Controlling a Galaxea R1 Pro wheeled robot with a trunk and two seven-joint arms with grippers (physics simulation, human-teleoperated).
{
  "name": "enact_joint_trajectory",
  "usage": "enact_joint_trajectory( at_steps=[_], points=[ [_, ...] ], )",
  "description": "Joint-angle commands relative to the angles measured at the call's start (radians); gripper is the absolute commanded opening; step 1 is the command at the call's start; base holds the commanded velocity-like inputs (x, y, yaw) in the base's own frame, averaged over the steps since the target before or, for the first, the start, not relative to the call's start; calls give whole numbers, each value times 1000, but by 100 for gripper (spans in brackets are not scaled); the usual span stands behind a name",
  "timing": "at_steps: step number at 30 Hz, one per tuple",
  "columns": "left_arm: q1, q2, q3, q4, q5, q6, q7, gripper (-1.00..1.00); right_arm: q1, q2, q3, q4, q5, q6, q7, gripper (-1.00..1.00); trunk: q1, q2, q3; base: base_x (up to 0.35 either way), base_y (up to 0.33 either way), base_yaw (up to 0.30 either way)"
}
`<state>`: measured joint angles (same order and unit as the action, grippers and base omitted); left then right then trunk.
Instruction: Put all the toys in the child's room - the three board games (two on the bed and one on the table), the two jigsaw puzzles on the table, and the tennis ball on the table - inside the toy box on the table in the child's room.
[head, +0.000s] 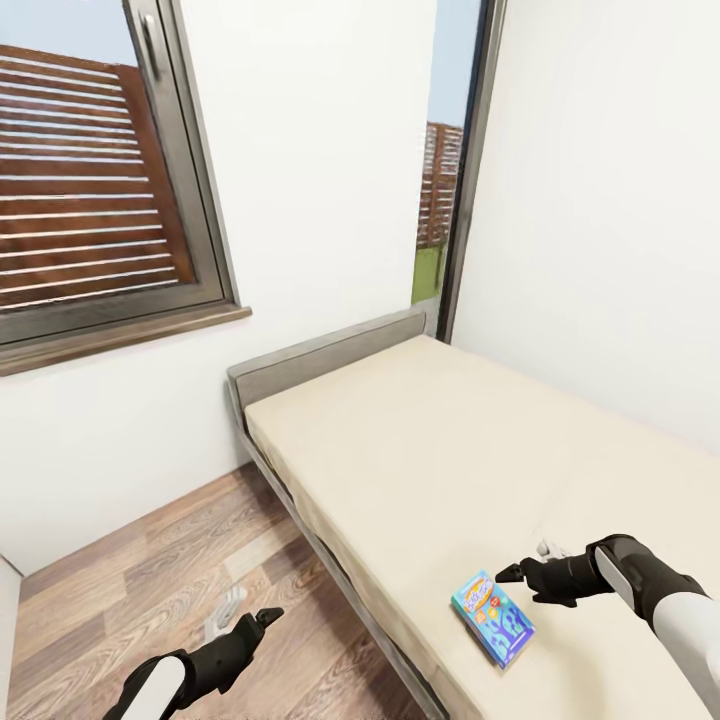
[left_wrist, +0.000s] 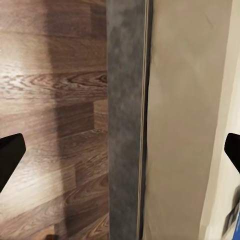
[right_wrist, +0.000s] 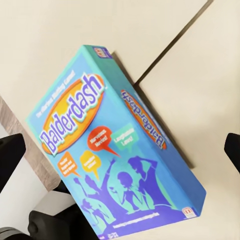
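A turquoise Balderdash board game (head: 492, 617) lies flat on the cream mattress (head: 420, 450) near the bed's front edge. In the right wrist view the box (right_wrist: 115, 150) sits directly below the camera, cover up. My right gripper (head: 515, 568) hovers just above and to the right of the box, open, with its fingertips (right_wrist: 11, 155) spread wider than the box and not touching it. My left gripper (head: 248, 612) hangs open and empty over the wooden floor beside the bed, its dark fingertips (left_wrist: 10, 155) far apart.
The grey bed frame (left_wrist: 125, 125) runs along the mattress side, with its headboard (head: 330, 355) against the white wall. A window (head: 95, 170) is at the left and a glazed door (head: 445, 170) behind the bed. Wood floor (head: 150, 560) lies left of the bed.
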<state>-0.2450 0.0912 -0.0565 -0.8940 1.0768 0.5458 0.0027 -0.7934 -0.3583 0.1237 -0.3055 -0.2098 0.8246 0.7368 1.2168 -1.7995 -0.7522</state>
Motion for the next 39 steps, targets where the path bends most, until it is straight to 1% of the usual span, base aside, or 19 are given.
enact_joint_trajectory(
  at_steps=[1, 11, 25, 39],
  points=[
    [0, 1, -2, -1, 3, 2, 0, 100, -1, -1, 8, -1, -10, 5, -1, 100, 0, 0, -2, 0, 0, 0],
    [0, 1, -2, -1, 3, 2, 0, 100, 1, -1, 8, -1, -11, 5, 0, 100, 0, 0, -15, 0, 0, 0],
    [0, 1, -2, -1, 4, 3, -3, 100, 11, 11, 9, -1, -11, 5, 1, 100, 0, 0, -19, 0, 0, 2],
    [0, 1, -2, -1, 3, 2, -3, 100, 12, 15, 9, -1, -11, 6, 1, 100, 0, 0, -17, 0, 0, 119]
  ],
)
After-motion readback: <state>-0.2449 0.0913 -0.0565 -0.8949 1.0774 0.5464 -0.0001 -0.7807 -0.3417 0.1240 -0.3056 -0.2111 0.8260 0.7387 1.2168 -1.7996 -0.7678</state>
